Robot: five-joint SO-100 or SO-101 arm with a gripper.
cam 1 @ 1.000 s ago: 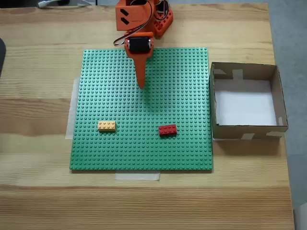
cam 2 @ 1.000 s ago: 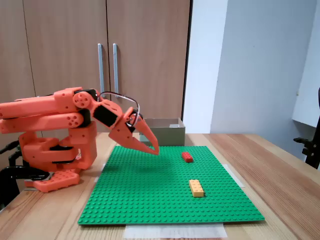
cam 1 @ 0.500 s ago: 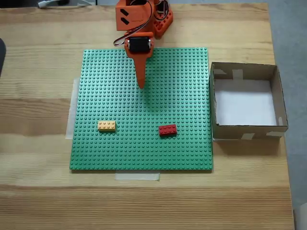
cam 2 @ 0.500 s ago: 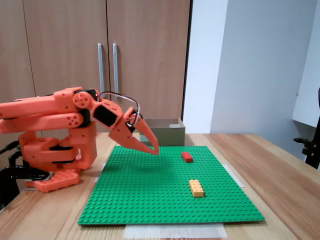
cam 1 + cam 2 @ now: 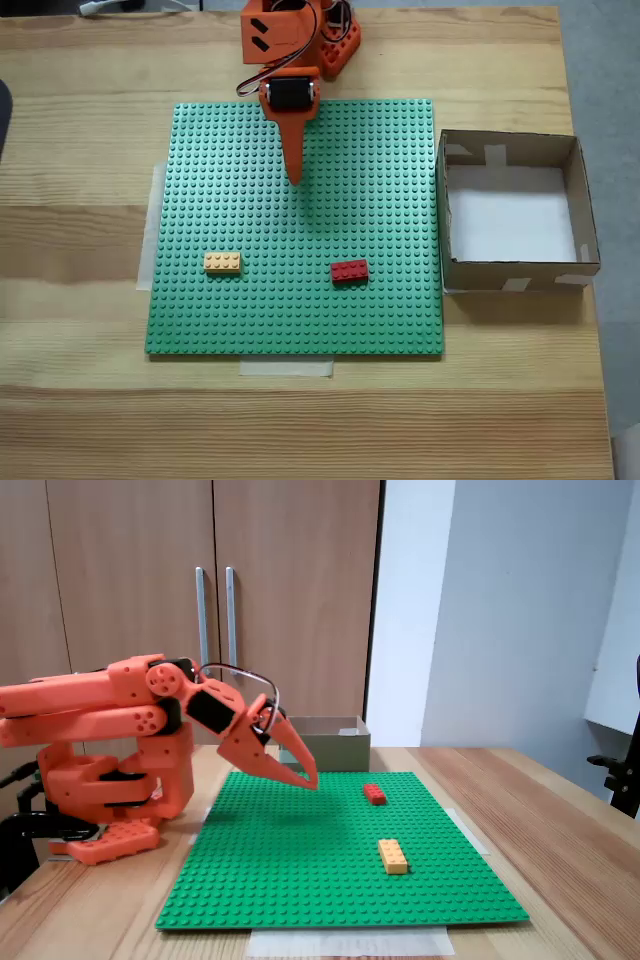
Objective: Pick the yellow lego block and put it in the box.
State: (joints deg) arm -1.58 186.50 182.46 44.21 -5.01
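The orange claw [image 5: 294,178] hangs closed and empty, tip pointing down over the green studded baseplate [image 5: 390,180]. The yellow lego block [image 5: 222,262] is a small pale-orange two-by-four brick lying flat on the plate, well apart from the red brick [image 5: 349,271]. The box [image 5: 515,275] sits beside the plate; I can read no writing anywhere

An orange plastic arm [image 5: 100,715] with black motor blocks, looping cables and a tapered hand [image 5: 305,777].
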